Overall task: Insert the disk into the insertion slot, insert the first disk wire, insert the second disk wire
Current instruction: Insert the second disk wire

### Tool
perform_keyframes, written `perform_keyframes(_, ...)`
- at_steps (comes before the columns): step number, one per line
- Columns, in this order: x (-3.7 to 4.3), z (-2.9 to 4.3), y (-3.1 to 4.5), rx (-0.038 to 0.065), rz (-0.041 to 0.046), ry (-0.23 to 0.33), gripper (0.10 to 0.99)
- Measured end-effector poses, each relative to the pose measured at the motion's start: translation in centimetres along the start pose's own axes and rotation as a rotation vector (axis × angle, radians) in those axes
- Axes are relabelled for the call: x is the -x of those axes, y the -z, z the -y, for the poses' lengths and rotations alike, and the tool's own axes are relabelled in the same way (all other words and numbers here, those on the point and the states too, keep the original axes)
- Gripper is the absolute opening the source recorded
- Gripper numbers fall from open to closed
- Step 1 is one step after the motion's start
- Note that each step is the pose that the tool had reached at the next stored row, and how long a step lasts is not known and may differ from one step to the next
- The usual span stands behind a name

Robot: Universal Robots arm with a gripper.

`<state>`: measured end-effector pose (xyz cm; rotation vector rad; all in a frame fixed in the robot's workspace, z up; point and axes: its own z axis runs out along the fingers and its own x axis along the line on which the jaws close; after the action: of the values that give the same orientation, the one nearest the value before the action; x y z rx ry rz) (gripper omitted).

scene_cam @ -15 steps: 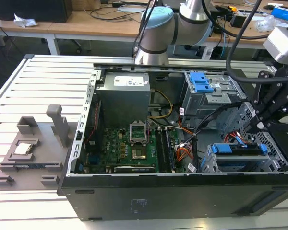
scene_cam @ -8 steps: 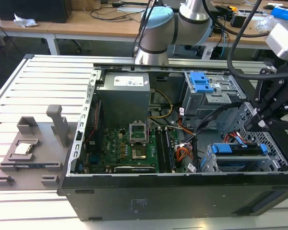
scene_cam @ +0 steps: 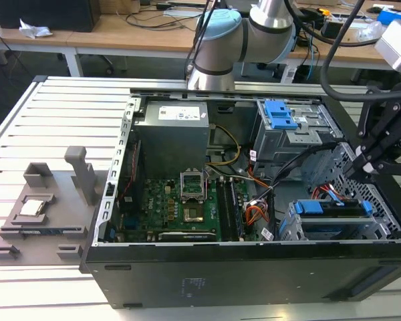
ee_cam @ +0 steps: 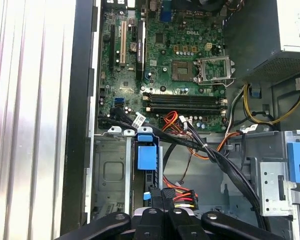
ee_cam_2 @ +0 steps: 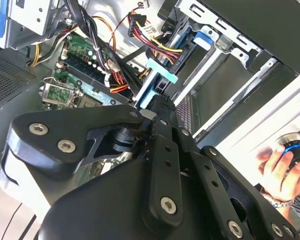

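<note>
Open PC case (scene_cam: 187, 281) on slatted alu table (scene_cam: 47, 120), lab benches upper frame; gripper (scene_cam: 358, 167) fingers pinched together above disk (scene_cam: 334, 208) in insertion slot (scene_cam: 334, 231).

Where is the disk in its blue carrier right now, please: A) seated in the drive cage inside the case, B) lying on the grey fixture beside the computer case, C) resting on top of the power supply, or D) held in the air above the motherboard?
A: in the exterior view the disk sits in the insertion slot of the grey cage, with the gripper close above it.
</note>
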<state>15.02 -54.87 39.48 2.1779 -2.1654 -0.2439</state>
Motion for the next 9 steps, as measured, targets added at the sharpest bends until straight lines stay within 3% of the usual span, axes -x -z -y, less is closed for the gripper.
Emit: perform_keyframes(9,0.03,-0.07,0.44,0.0,-0.0001,0.0,0.106)
